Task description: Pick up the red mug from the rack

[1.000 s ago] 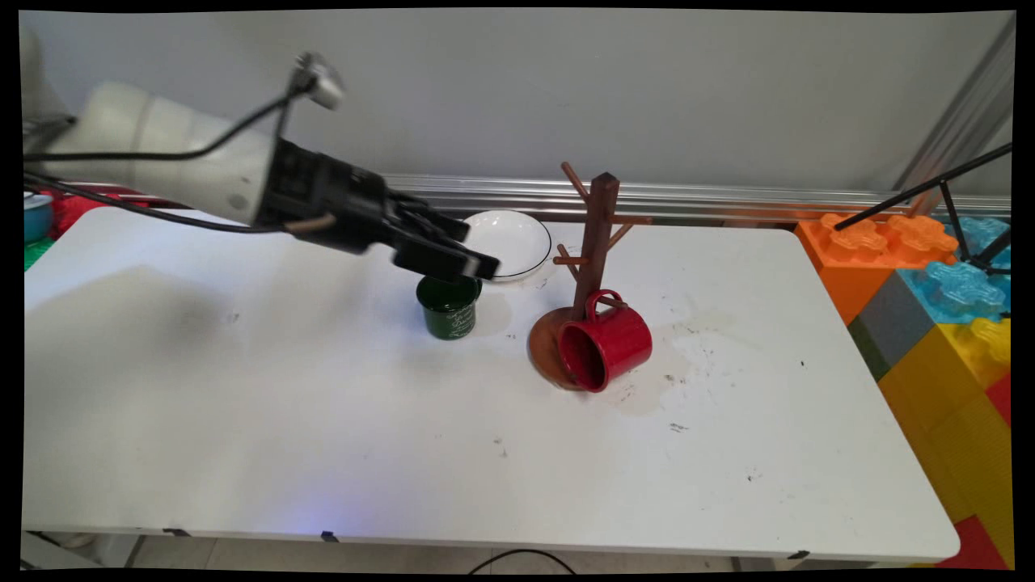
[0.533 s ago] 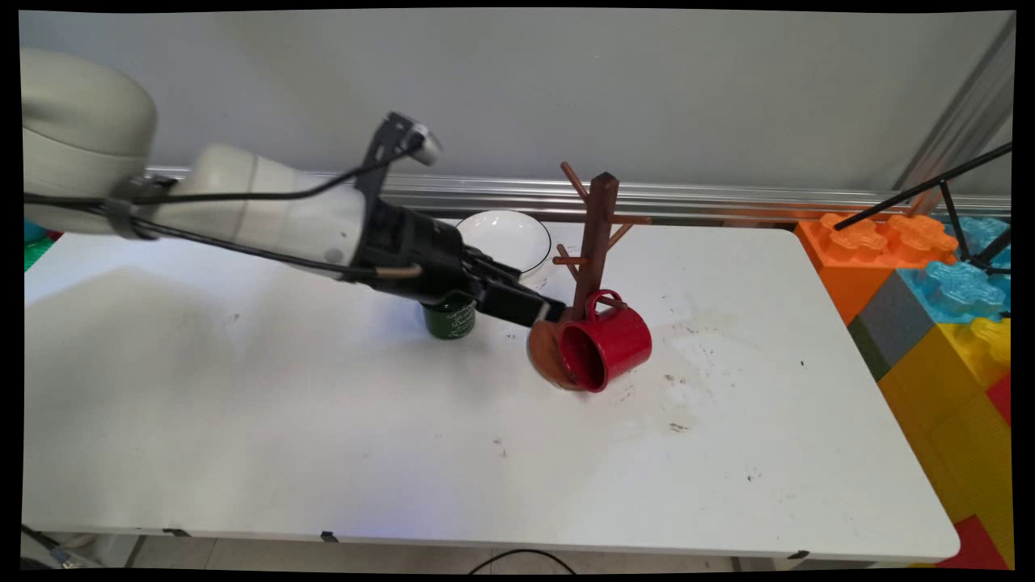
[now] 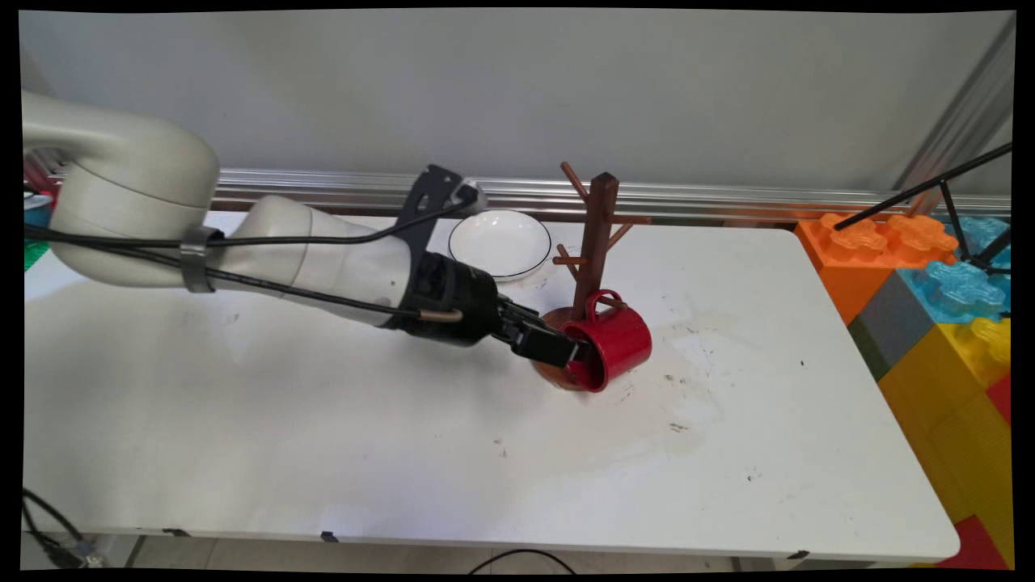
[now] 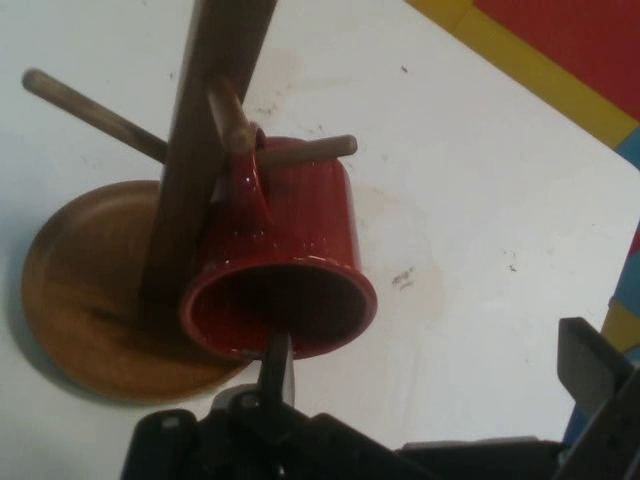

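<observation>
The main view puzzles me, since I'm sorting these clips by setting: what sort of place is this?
Probably a robotics lab or test bench, not a home kitchen. A cabled robot arm works at a bare white table, giant toy building blocks are stacked alongside, and an aluminium rail runs along the plain wall.

The mug (image 3: 610, 343) is glossy red inside and out, handle included. The rack (image 3: 597, 242) is dark reddish-brown wood, its pegs a lighter brown and its round base (image 4: 85, 290) a warm orange-brown. The gripper (image 3: 576, 353) is black on a white arm (image 3: 323, 263) with black cables. The plate (image 3: 499, 242) is white with a thin black rim line. The table (image 3: 323, 436) is white, flecked with dark specks and faint stains. The blocks (image 3: 938, 323) are orange, pale blue, grey, yellow and red.
</observation>
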You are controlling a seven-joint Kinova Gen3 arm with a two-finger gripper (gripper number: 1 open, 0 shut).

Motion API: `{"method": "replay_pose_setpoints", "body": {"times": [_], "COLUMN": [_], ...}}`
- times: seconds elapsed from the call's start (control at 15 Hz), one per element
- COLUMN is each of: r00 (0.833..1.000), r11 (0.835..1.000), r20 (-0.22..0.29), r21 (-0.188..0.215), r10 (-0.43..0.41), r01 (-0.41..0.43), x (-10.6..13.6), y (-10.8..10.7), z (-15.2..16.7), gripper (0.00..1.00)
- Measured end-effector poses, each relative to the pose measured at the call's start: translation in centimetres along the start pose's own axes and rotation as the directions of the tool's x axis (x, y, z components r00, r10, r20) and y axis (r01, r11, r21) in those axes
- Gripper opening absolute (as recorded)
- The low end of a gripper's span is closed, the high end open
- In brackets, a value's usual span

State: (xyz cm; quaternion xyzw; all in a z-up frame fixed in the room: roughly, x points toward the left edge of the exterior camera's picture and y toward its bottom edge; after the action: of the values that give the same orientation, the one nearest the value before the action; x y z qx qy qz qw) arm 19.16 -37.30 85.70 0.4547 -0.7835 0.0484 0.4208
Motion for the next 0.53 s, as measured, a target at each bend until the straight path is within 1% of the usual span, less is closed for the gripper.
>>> {"method": "replay_pose_setpoints", "body": {"times": [0.13, 0.33, 0.53], "r00": [1.000, 0.999, 0.999], "r11": [1.000, 0.999, 0.999], "r20": [0.002, -0.021, -0.035], "r21": [-0.002, -0.008, -0.032], "r10": [-0.016, -0.041, -0.036], "r01": [0.016, 0.040, 0.035], "x": [-0.1, -0.1, 0.0], "y": [0.5, 1.0, 2.0], "z": [0.7, 1.9, 2.9], "gripper": [1.00, 1.00, 1.00]}}
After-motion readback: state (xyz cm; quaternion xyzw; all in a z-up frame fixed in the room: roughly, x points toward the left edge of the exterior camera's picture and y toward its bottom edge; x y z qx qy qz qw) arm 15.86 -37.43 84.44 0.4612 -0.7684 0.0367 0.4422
